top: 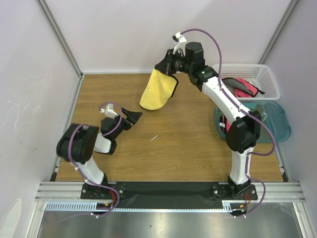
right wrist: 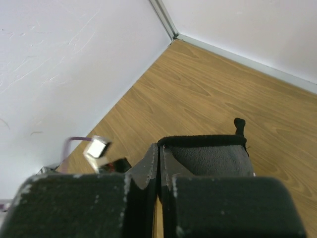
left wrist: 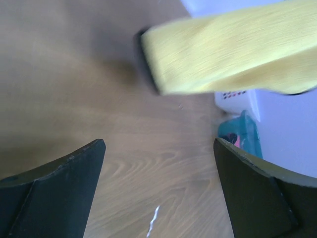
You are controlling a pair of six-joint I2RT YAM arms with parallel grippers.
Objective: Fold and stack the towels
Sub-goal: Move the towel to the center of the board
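Wood table [top: 188, 148] is carrying little. White mesh basket [top: 267, 82] is sitting at the far right edge, and a teal tub [top: 280, 124] is lying just nearer. A small white scrap [top: 154, 138] is lying mid-table.

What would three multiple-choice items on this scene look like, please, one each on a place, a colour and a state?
1. Where on the table does the white basket stand?
A. far right
B. near left
C. centre

2. What colour is the towel hanging from the right gripper?
A. blue
B. yellow
C. green

3. In what state is the left gripper?
A. shut on a towel
B. shut on nothing
C. open and empty

Answers:
1 A: the top view shows the basket at the table's far right edge.
2 B: the cloth lifted above the table is plainly yellow.
3 C: in the left wrist view the jaws stand wide apart, with only bare wood between them.
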